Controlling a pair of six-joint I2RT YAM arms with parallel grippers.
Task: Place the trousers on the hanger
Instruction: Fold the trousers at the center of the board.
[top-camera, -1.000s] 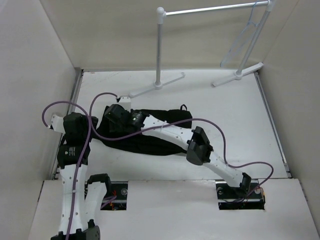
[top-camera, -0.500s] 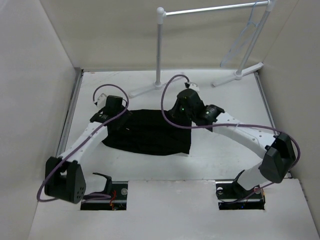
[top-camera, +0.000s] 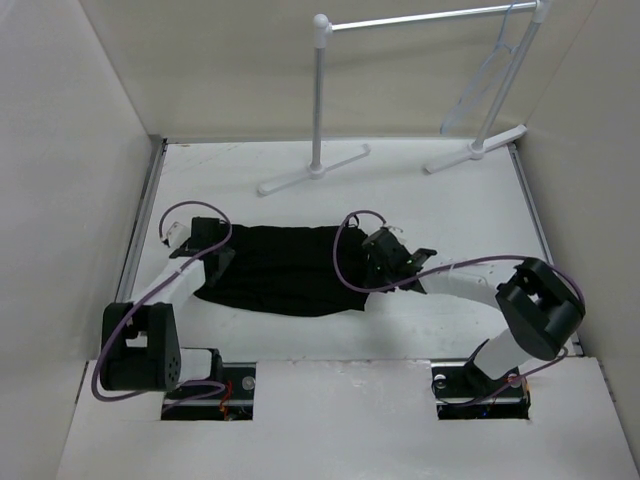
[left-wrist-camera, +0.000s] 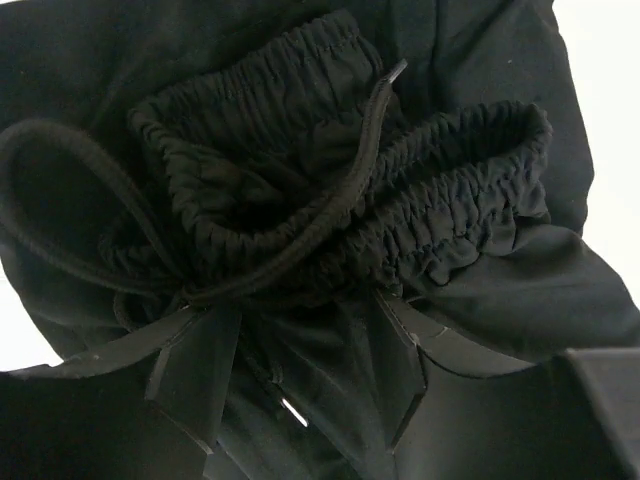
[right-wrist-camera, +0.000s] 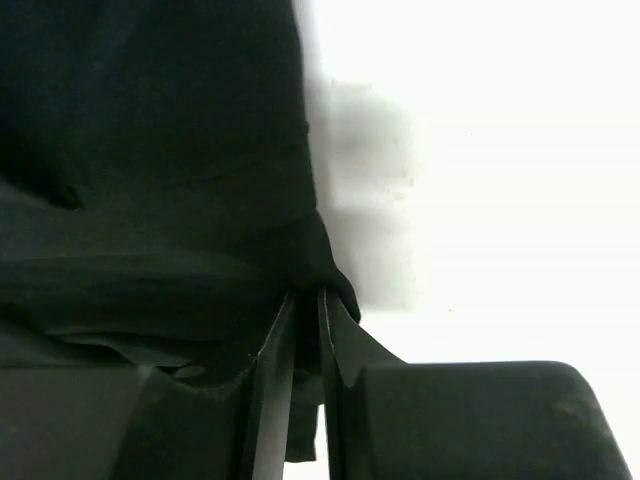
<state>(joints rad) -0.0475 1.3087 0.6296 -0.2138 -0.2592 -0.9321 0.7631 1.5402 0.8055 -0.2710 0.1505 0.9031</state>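
The black trousers lie folded on the white table, waist end to the left. In the left wrist view the gathered waistband and drawstring bunch just ahead of my left gripper, whose jaws are part open over the fabric. It sits at the trousers' left end. My right gripper is at the right end. Its jaws are pinched nearly together on the trousers' edge. The pale hanger hangs from the right end of the rack, far from both grippers.
The white garment rack stands at the back, its flat feet on the table beyond the trousers. Tall walls close in left, right and back. Purple cables loop over both arms.
Both arms have pulled back toward the near edge and dropped low. The trousers have shifted slightly nearer and to the left with the grippers at their two ends.
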